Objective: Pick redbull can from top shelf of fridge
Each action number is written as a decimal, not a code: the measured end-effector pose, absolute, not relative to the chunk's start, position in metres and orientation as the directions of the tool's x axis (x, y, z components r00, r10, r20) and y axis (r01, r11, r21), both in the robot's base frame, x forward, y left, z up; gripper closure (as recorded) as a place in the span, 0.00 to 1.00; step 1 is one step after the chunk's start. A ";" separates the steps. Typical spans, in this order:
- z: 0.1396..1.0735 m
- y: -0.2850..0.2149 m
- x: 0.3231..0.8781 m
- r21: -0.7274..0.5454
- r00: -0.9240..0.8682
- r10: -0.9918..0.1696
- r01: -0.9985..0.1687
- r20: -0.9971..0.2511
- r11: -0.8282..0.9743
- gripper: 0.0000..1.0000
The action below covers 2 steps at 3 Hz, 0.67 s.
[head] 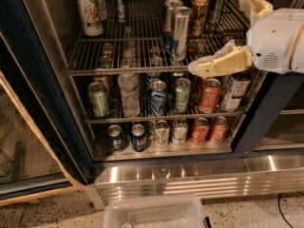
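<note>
The redbull can [180, 32], tall, slim and silver with blue patches, stands upright near the front middle of the top shelf [118, 56], a chrome wire rack inside the fridge [33, 84]. A similar tall can stands just behind it. My gripper [219, 36] is to the right of the can, at the shelf's front right, with nothing in it. Its fingers are spread open. The lower cream finger [216, 64] points left, its tip close to the can's lower right and apart from it.
A white-green 7up can [89, 14] stands at the shelf's back left and a bronze tall can [199, 12] behind the redbull can. Lower racks hold several cans and a water bottle [129, 91]. The glass door [19, 141] hangs open on the left. A plastic bin [154, 213] sits below the ribbed steel base [190, 179].
</note>
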<state>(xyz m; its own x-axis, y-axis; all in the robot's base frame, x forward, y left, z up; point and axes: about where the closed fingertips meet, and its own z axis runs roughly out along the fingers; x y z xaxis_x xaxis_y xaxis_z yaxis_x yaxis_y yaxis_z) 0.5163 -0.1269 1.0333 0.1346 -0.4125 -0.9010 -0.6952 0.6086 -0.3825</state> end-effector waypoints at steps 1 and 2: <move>1.033 -0.127 0.516 -0.383 0.135 -0.412 -0.695 -0.901 0.609 0.00; 1.035 -0.123 0.518 -0.379 0.146 -0.393 -0.687 -0.908 0.620 0.00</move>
<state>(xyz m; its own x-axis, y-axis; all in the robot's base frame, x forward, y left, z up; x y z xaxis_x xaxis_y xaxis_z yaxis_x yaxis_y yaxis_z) 0.5177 -0.1226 1.0346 0.1456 -0.3935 -0.9077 -0.6870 0.6200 -0.3790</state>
